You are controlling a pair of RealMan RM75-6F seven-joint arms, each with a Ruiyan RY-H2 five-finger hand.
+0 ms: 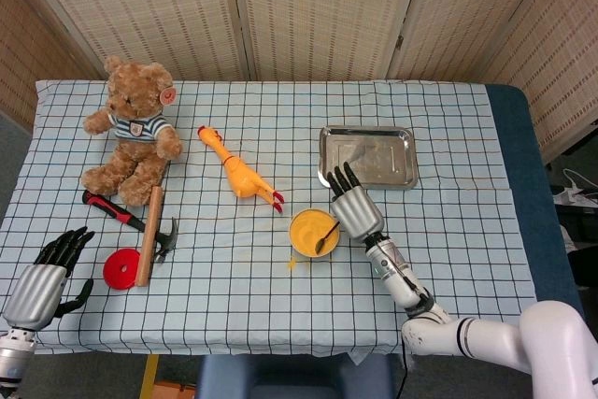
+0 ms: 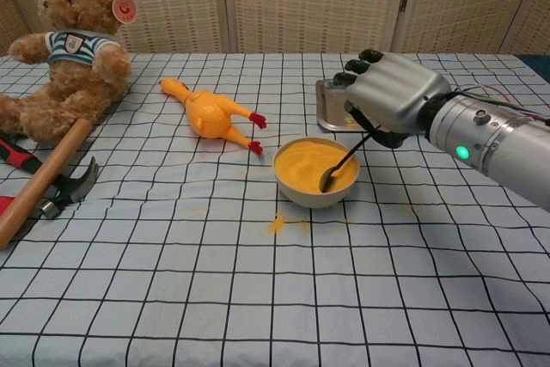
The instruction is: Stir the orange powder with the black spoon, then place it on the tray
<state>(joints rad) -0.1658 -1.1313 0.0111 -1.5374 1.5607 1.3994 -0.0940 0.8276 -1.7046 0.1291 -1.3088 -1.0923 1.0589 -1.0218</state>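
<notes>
1. Woven screens stand behind the table [image 1: 448, 259], which is covered with a checked cloth.
2. Right hand [image 2: 391, 96] has its fingers curled round the handle of the black spoon [image 2: 342, 163]; the handle slants down and the spoon's bowl sits in the orange powder [image 2: 305, 163], at the near right side of the bowl [image 2: 314, 196].
3. That bowl stands a little toward the front edge from the table's middle, with a small spill of orange powder on the cloth just in front of it.
4. Tray [image 1: 367, 156] lies behind the bowl, toward the back right of the table. It holds no spoon, and the hand partly hides it in the chest view.
5. Left hand [image 1: 42, 277] hangs off the front left corner, fingers apart, holding nothing.
6. Judgement: the stirring step is in hand, since the spoon is in the powder. Left to do: lift the spoon out and lay it on the tray.
7. Also on the table: teddy bear [image 1: 131, 128] at back left, rubber chicken [image 1: 238, 173] near the middle, hammer [image 1: 149, 231] and red disc [image 1: 120, 269] toward the front left.
</notes>
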